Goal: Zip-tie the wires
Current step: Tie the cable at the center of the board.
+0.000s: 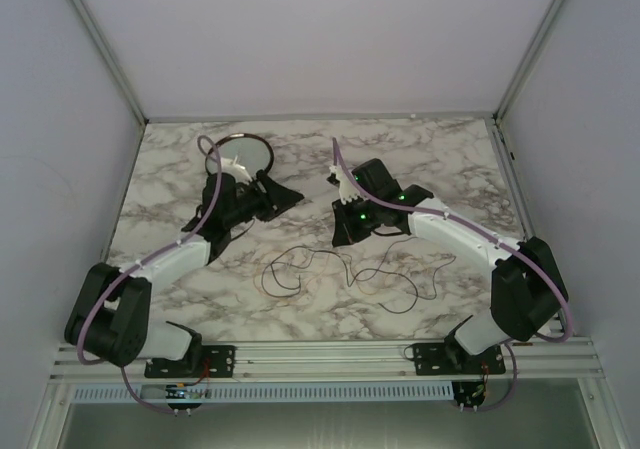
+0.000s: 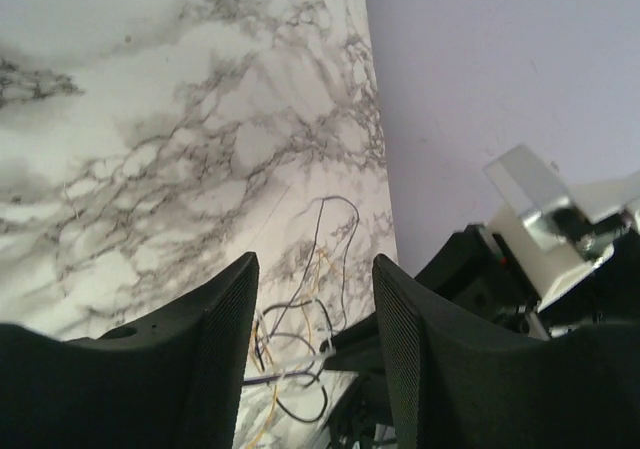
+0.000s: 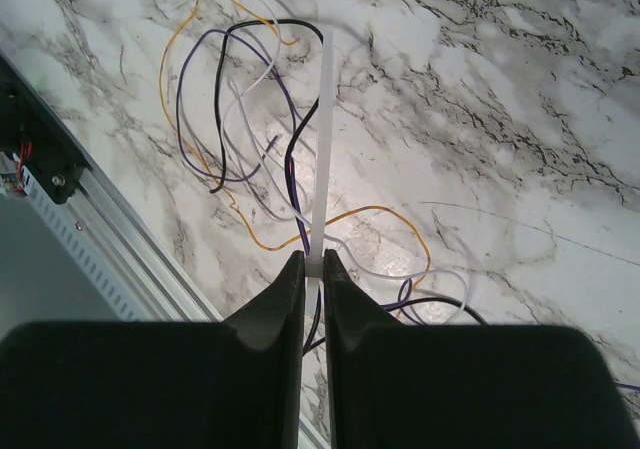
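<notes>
Two arms (image 1: pixel 170 259) (image 1: pixel 470 234), one zip tie (image 3: pixel 323 149), one dish (image 1: pixel 243 151).

Lab robot cell — plain white walls (image 1: pixel 300 29), aluminium rail (image 1: pixel 320 354), marble-patterned table (image 1: pixel 165 184)

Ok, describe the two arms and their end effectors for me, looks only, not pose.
Both the left arm and right arm have white links between bulky black joints, on black bases. A thin lilac cable runs along each. Green lights glow on the right wrist. The left end effector and right end effector each have two broad black fingers.
</notes>
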Tool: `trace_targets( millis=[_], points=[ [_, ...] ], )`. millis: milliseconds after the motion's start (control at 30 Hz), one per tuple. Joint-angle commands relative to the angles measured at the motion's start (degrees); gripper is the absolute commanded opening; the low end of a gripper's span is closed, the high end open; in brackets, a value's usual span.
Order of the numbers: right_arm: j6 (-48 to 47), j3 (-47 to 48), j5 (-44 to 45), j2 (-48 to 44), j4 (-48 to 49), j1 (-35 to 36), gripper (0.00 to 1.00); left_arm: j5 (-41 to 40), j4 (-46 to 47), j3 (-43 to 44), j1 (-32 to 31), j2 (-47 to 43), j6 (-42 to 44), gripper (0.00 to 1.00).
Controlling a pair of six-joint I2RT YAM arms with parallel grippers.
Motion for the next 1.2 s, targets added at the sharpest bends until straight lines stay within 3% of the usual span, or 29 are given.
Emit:
trace_targets(
  millis=[0, 200, 567, 633, 900, 1167],
  points=[
    [1.48, 2.08, 1.10, -1.53, 1.14, 0.53, 0.03, -1.52, 1.51, -3.75, -1.99, -4.63, -0.99, 0.52],
    [2.23, 1.97, 0.96, -1.37, 1.70, 0.86, 0.04, -4.22, 5.57, -6.23, -8.41, -3.39, -4.06, 0.53],
    [2.87, 1.80, 1.53, -1.43, 2.36, 1.15, 0.04, -6.04, 8.87, -3.28, -14.44, 3.85, -5.68, 0.51],
    [3.03, 1.72, 1.69, -1.60, 2.40, 1.15, 0.04, -6.19, 8.97, -2.75, -15.20, 4.78, -5.59, 0.46],
    [3.69, 0.89, 2.69, -1.91, 2.41, 1.15, 0.04, -6.00, 8.37, -0.82, -15.69, 5.81, -5.64, 0.02],
    [5.03, 0.00, 3.40, -2.21, 2.45, 1.69, 0.04, -5.94, 4.58, 2.26, -14.63, 5.43, -3.02, 0.00]
  ],
)
